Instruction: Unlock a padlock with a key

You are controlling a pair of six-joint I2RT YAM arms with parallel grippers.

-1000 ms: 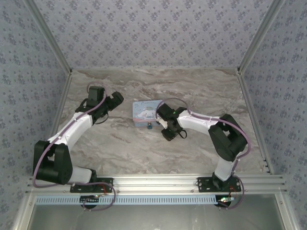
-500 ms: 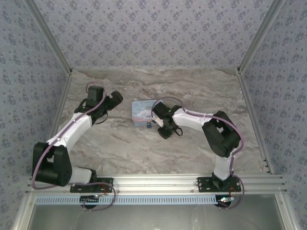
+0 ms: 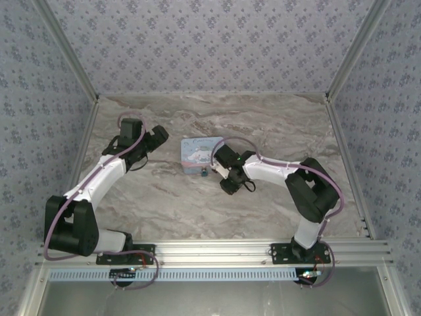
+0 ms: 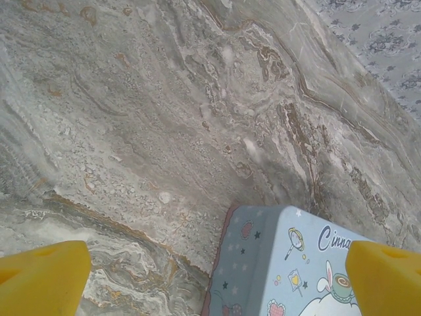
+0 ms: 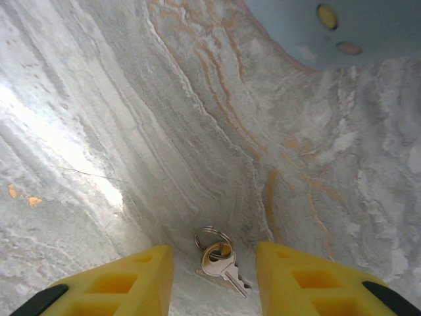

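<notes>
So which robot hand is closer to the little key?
The right. The key lies on the table between the open fingers of the right gripper. The left gripper is open too, off on the other side of the tin box.

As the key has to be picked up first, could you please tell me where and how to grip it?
Grip the key by its bow, beside the ring, from straight above: it lies flat on the marble table between the open fingers of the right tool.

Tiny teal padlock [image 3: 205,173] — ringed key [image 5: 223,264] flat
</notes>
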